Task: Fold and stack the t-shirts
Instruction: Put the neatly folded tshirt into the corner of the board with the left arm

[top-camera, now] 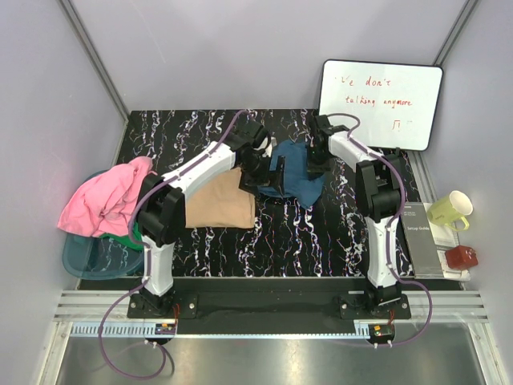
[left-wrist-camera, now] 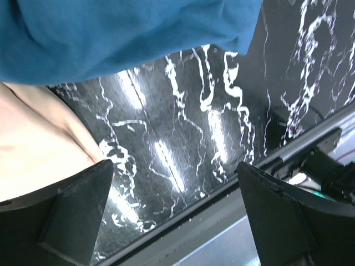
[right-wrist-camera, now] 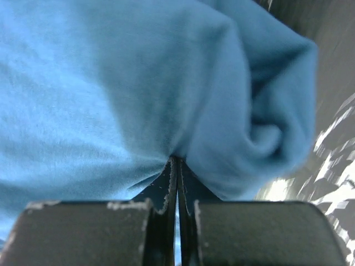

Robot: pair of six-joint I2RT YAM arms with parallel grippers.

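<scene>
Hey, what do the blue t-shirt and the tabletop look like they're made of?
The blue t-shirt: soft, matte knit cloth, probably cotton jersey; it bunches into rounded folds with a faint fuzz. The tabletop: hard, glossy black sheet with white marble-like veins, perhaps laminate or printed film; light glares off it in streaks.

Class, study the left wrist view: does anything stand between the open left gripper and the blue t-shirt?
Nothing visible does. Only bare table shows between the left gripper and the edge of the blue t-shirt. The tan t-shirt lies off to one side.
</scene>
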